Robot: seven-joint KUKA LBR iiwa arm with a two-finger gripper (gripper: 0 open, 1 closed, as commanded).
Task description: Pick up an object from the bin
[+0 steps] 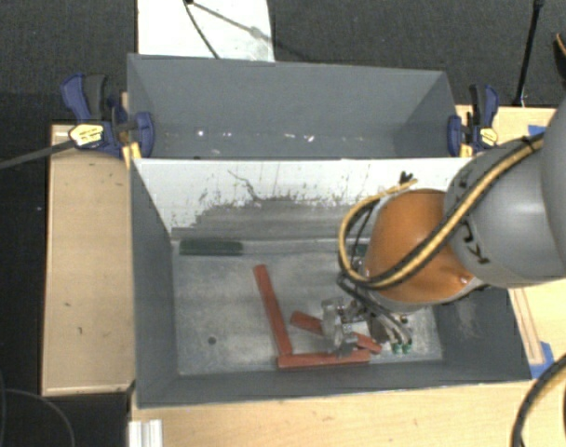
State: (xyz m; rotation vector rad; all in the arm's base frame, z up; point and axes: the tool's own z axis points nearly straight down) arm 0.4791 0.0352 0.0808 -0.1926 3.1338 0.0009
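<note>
The gripper point(350, 331) is low in the bin point(292, 110), at the lower right of its floor, under the arm's orange cover point(413, 250). From where I stand this looks like the grasping step: it is down among a small cluster of red pieces and nothing is lifted clear. Whether it is open or closed, or has hold of anything, I cannot tell.

Nearest to it are a short red piece point(306, 322) just to its left and another red piece point(369, 345) just below and right of it, with a small green bit point(401, 347) beside that. A long red L-strip point(269, 301) runs down the middle of the floor and turns right along the lower edge, passing just beneath the gripper.

I'd judge the next move calls for closing on one piece alone and rising straight, since the strip's foot lies near enough to snag. A dark bar point(210, 247) lies well apart at the floor's upper left, out of the way.
</note>
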